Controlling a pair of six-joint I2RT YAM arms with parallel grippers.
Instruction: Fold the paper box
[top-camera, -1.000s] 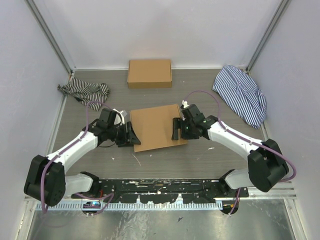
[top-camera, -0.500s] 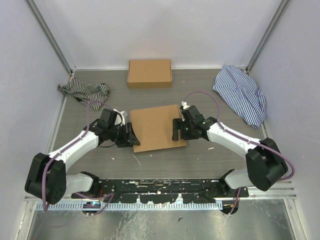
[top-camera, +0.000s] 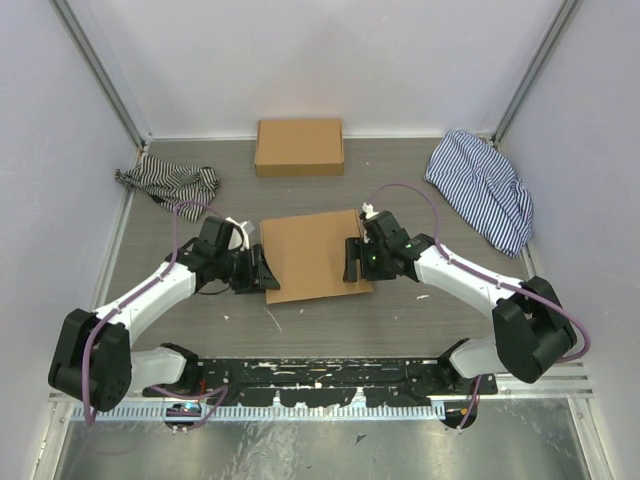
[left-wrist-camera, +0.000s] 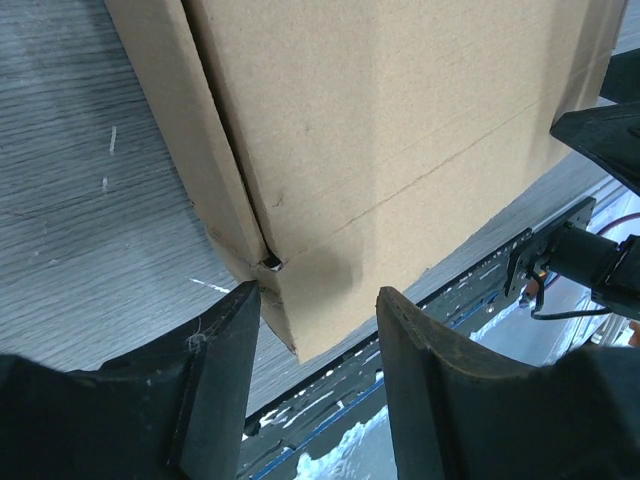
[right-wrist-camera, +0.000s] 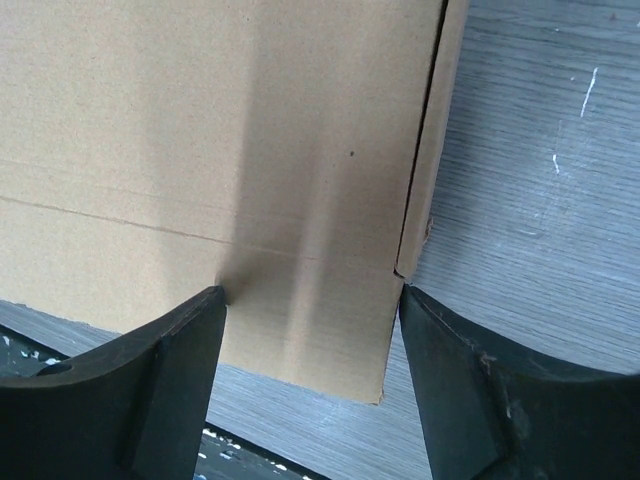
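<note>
The paper box (top-camera: 315, 255) lies flat at the middle of the table (top-camera: 330, 325), a plain brown sheet of doubled cardboard, set between the two arms and a little askew to the table's near edge.

The left gripper (top-camera: 264, 274) is at the sheet's near-left corner. Its wrist view shows the two dark fingers (left-wrist-camera: 215, 380) spread apart with that corner between them. A small notch (left-wrist-camera: 270, 263) marks where a narrow side panel meets the main panel, and a crease line (left-wrist-camera: 420, 180) runs across the board just beyond. Nothing is pinched; the jaws stand released around the corner.

The right gripper (top-camera: 351, 259) is at the right edge, near its front end. Its jaws are also parted and straddle the end of the sheet. One fingertip (right-wrist-camera: 205, 310) sits over the board, and the other is just outside a thin side flap (right-wrist-camera: 430, 150) that lies folded along the edge. It holds nothing that I can make out.

Farther back, well apart from the work, a neat low cardboard box (top-camera: 299, 147) stands against the rear wall. A black-and-white striped cloth (top-camera: 172, 184) is at far left and a blue-striped cloth (top-camera: 485, 190) at far right.

I judge the folding to be at an early step, with both grippers lining up on opposite side flaps. The next move calls for each to get a finger under its flap and raise it along the crease, together, so the sheet does not slide or twist.
</note>
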